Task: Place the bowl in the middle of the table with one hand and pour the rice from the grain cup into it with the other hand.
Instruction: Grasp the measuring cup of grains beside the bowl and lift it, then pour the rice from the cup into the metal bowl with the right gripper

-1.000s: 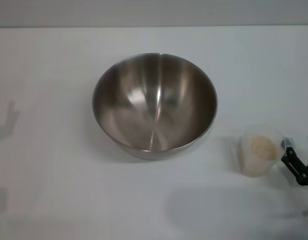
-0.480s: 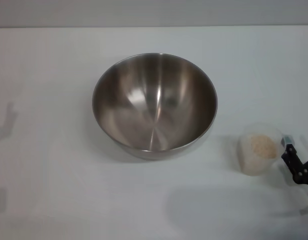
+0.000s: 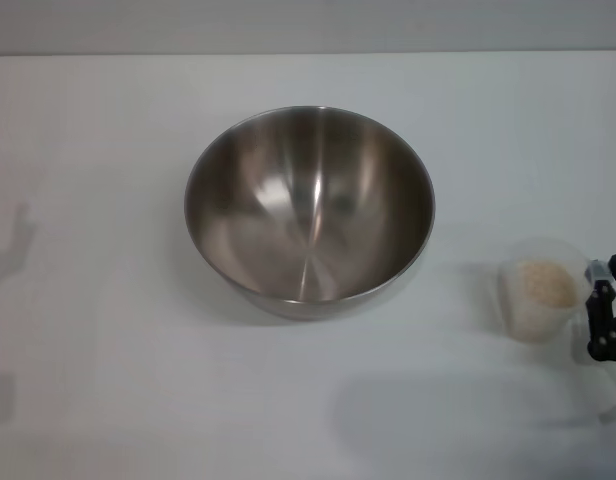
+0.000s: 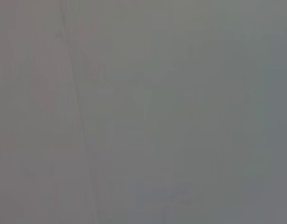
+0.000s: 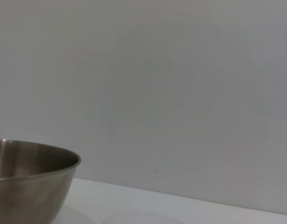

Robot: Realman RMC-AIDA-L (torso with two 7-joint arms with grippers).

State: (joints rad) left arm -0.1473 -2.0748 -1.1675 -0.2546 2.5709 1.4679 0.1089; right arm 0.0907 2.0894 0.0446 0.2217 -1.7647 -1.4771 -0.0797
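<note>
The bowl [image 3: 309, 210], a wide shiny steel one, stands empty in the middle of the white table [image 3: 108, 380]; its side also shows in the right wrist view [image 5: 27, 182]. At the table's right edge is the translucent grain cup [image 3: 536, 292] with pale rice [image 3: 544, 286] inside. It sits against my right gripper [image 3: 603, 283], whose dark fingers [image 3: 600, 320] close on the cup's small lip at the right border of the head view. The cup's rim shows faintly in the right wrist view [image 5: 139, 218]. My left gripper is out of view.
Bare white tabletop surrounds the bowl on all sides. A plain grey wall [image 5: 181, 93] rises behind the table. The left wrist view holds only a blank grey surface.
The grain cup has shifted to the right and slightly away together with my right gripper. The bowl has not moved.
</note>
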